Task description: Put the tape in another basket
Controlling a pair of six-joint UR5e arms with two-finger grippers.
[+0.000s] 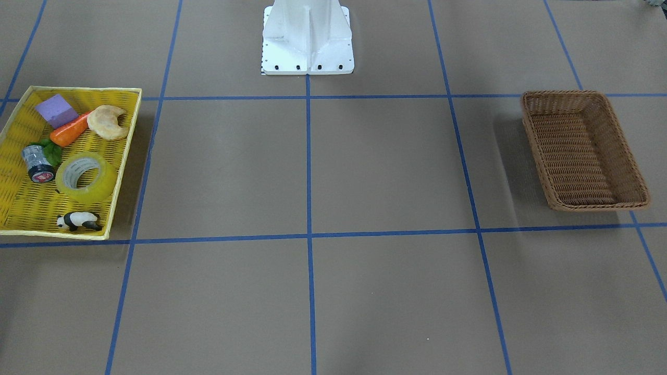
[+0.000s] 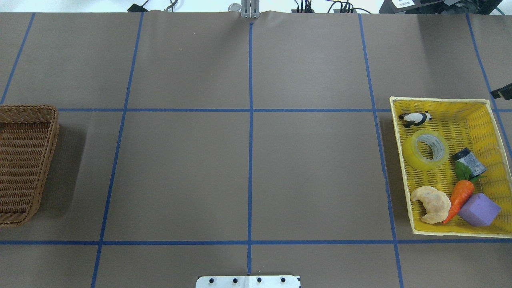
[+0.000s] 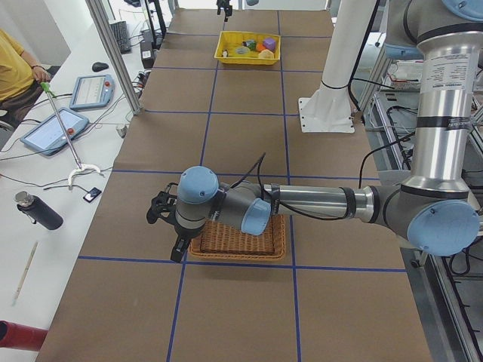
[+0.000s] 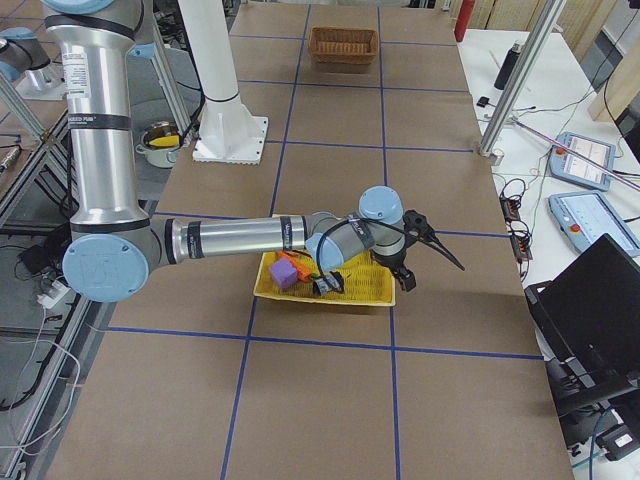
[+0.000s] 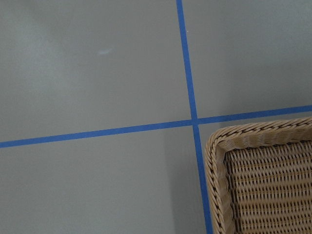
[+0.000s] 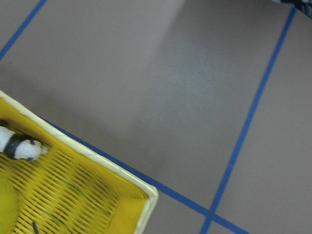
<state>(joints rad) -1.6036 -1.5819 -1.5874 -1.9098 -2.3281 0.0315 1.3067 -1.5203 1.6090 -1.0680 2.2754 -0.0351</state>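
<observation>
The yellow translucent tape (image 1: pixel 86 177) lies flat in the yellow tray (image 1: pixel 83 89), between a toy panda and a small silver-black cylinder. It also shows in the overhead view (image 2: pixel 425 149). The brown wicker basket (image 1: pixel 565 94) stands at the table's other end with nothing in it (image 2: pixel 28 108). My left gripper (image 3: pixel 164 230) hovers beside the basket's outer corner (image 5: pixel 253 136). My right gripper (image 4: pixel 425 262) hovers just beyond the tray's outer corner (image 6: pixel 97 156). Both grippers are open. Neither holds anything that I can see.
The tray also holds a panda (image 1: pixel 78 221), a silver-black cylinder (image 1: pixel 37 163), a carrot (image 1: pixel 70 130), a croissant (image 1: pixel 108 122) and a purple block (image 1: pixel 56 110). The white robot base (image 1: pixel 307 52) stands at mid-table. Blue tape lines grid the brown table. Tablets and a bottle lie on side benches.
</observation>
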